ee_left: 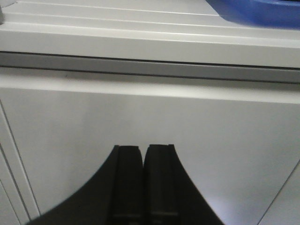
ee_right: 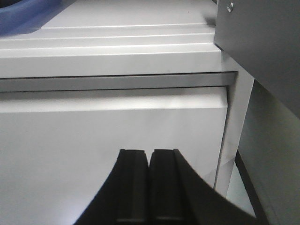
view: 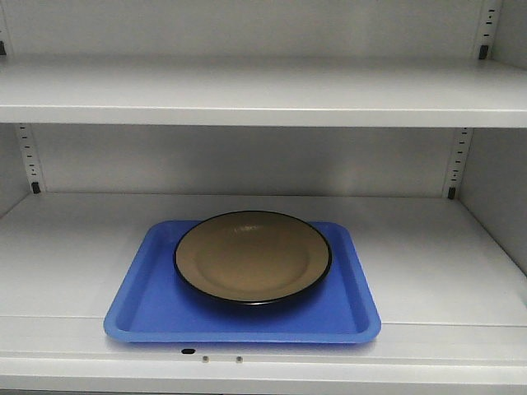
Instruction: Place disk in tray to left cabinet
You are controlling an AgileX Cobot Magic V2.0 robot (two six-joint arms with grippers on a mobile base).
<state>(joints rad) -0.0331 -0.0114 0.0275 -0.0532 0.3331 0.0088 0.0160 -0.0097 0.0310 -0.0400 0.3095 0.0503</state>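
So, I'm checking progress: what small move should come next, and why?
Probably none beyond keeping both arms back: the disk already sits in the tray on the cabinet shelf, and the left gripper and right gripper are shut, empty, below it.

Only the two grippers show. The left gripper has two matte black, flat-faced fingers with broad, outward-curving bases. The right gripper looks the same: black, smooth fingers with squared tips, without markings.

The disk lies in the tray on the cabinet shelf, above and beyond both arms' fingers.
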